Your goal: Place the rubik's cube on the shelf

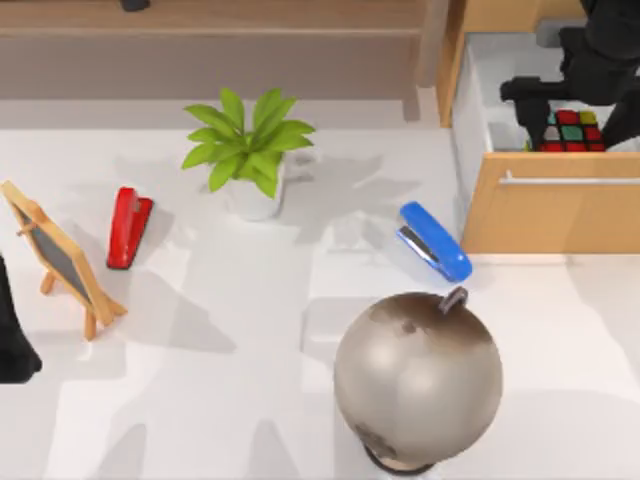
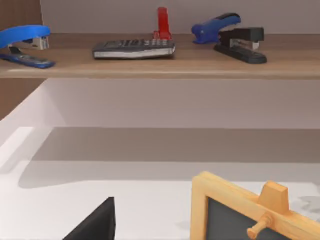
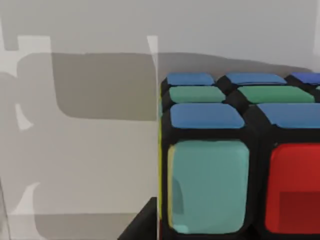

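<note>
a white table [image 1: 250,380] spread across the top view, with the shelf [image 1: 210,20] running as a long light-brown ledge along its far edge. at the far right stood a light wooden drawer cabinet [image 1: 550,215], its drawer pulled open toward the near side, so the white inside lay open from above.

the largest loose thing was a grey-brown globe [image 1: 418,378] at the near centre-right. a green potted plant [image 1: 250,150] stood far of centre, and a small wooden-framed chalkboard easel [image 1: 58,258] leaned at the left. a blue stapler [image 1: 434,241] lay just left of the cabinet, and a red stapler [image 1: 128,227] lay between the easel and the plant.

the rubik's cube [image 1: 572,131] sat inside the open drawer, well apart from the shelf. the right gripper [image 1: 585,100] hung over the drawer directly above the cube, its dark body covering part of it, probably lined up for a pickup. whether its fingers were spread or clenched on the cube could not be told.

the left arm sat parked at the table's near left edge; its gripper's fingers could not be read either.

the right wrist view brought the cube close against the drawer's white wall, showing blue, green, teal and red squares. the left wrist view looked along the shelf board and showed what the top view did not: a calculator [image 2: 134,49] and several staplers already resting there, with bare board between them.
</note>
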